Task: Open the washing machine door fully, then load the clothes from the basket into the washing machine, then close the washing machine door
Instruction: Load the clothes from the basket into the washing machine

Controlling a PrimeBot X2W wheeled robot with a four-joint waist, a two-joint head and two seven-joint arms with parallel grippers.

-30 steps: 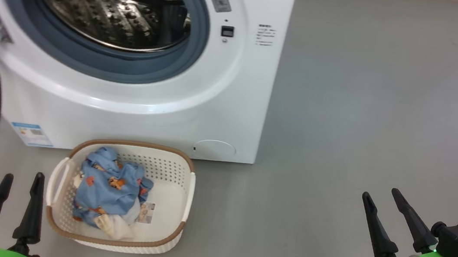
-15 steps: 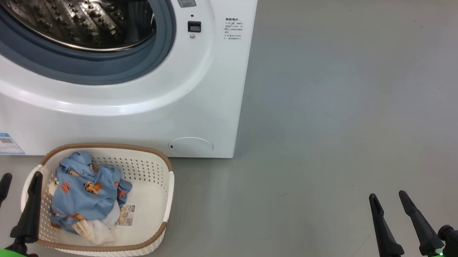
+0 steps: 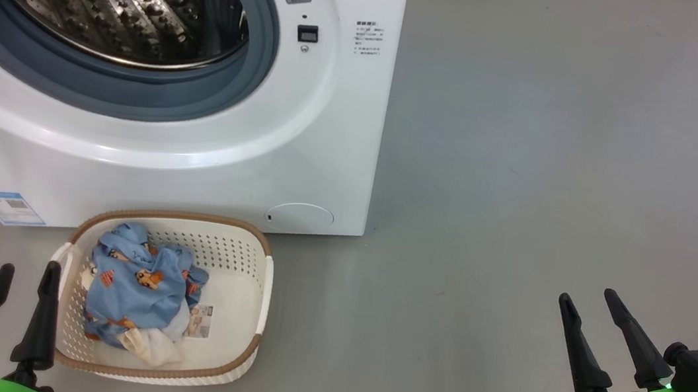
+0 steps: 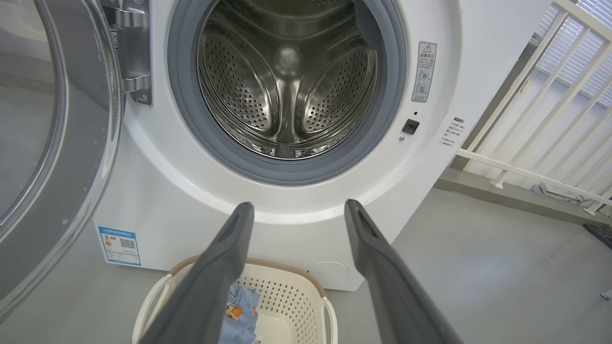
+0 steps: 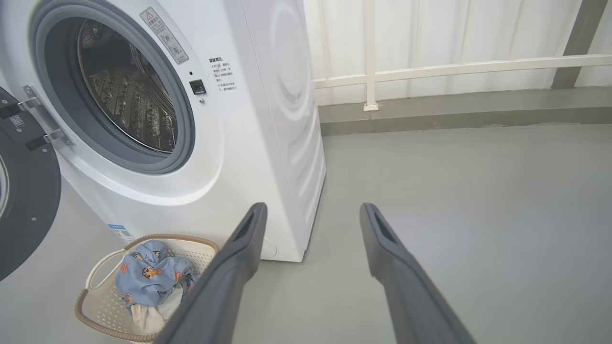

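Low at the left of the head view, my left gripper (image 3: pixel 28 268) stands released, its 2 dark fingers parted with nothing between them, tips pointing up just beside the left handle of the basket (image 3: pixel 246 257). Whether the nearer finger touches that handle I cannot tell. Along this wrist's own view those fingers frame the lower front of the washing machine (image 3: pixel 331 120), with the basket's far rim under them. My right gripper (image 3: pixel 586 295) is equally slack, 2 fingers spread and empty, poised over bare grey floor (image 3: pixel 557 181) well apart from the basket and from the machine's right edge. That floor runs open from the machine's right corner back to a white railing (image 5: pixel 430 71), so the right side has wide room. On the left the room is tighter: the washing machine door (image 4: pixel 52 119) stands swung out on its hinge (image 4: pixel 136 86), its glass bowl and black ring close by my left gripper. The basket sits on the floor just before the machine's front, below the open mouth, and the clothes (image 3: pixel 138 283) lie heaped in its left half, blue print over a cream piece. The steel drum (image 4: pixel 287 71) inside the grey gasket (image 4: pixel 392 95) shows bare metal. Both wrists sit at the bottom edge of the head view on green mounts, with the right fingers slanting up and to the left and the left fingers nearly upright.
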